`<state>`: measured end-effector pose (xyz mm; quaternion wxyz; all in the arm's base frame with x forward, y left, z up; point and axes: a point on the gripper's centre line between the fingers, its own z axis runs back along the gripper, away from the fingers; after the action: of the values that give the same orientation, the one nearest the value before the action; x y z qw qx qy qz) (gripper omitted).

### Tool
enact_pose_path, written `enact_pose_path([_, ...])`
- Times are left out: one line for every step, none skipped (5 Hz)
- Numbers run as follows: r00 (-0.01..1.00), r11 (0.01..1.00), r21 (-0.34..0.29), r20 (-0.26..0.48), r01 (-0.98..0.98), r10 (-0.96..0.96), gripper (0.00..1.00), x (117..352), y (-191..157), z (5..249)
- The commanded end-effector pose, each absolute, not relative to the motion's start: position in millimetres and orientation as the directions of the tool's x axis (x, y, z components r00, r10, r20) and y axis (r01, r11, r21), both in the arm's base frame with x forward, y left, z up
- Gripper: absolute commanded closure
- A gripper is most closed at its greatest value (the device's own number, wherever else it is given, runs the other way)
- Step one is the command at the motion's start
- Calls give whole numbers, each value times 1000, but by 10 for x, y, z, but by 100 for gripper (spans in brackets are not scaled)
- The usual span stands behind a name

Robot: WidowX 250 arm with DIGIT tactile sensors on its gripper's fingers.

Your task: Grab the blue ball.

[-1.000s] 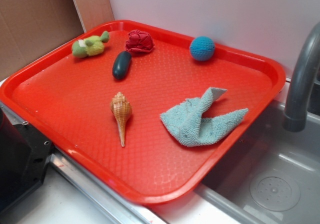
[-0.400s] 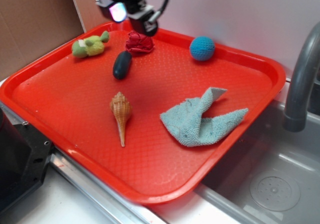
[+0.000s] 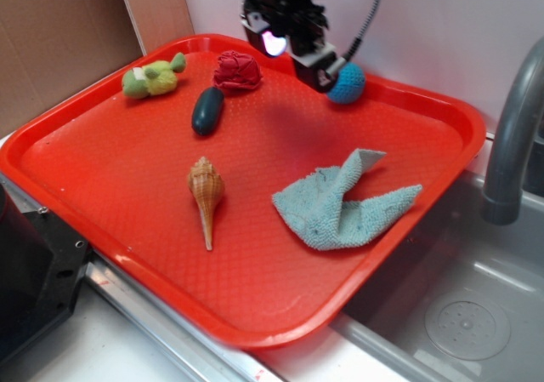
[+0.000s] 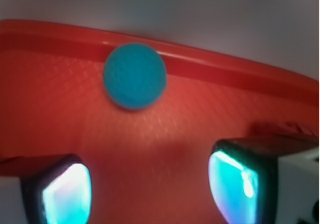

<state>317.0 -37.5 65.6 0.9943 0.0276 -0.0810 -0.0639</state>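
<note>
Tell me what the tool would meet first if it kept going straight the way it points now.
Most likely the tray floor, short of the blue ball: the wrist view shows it ahead of the open tool, slightly to the left, with only bare red tray between. Behind it comes the tray's rim. Depth is unclear, so it might meet the ball first.

No text, label, brand or number can be read on anything here; the wrist view is perhaps too blurred to show any.
</note>
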Motion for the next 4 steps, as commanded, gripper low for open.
enact_pose_path([958, 977, 74, 194, 199, -210, 0, 3574, -490, 548])
enact_pose_path([956, 976, 41, 193, 215, -219, 0, 3690, -510, 476])
enact_pose_path([961, 981, 33, 201, 190, -193, 100, 3675, -524, 437])
enact_pose_path([954, 983, 33, 236, 181, -184, 100, 3523, -504, 582])
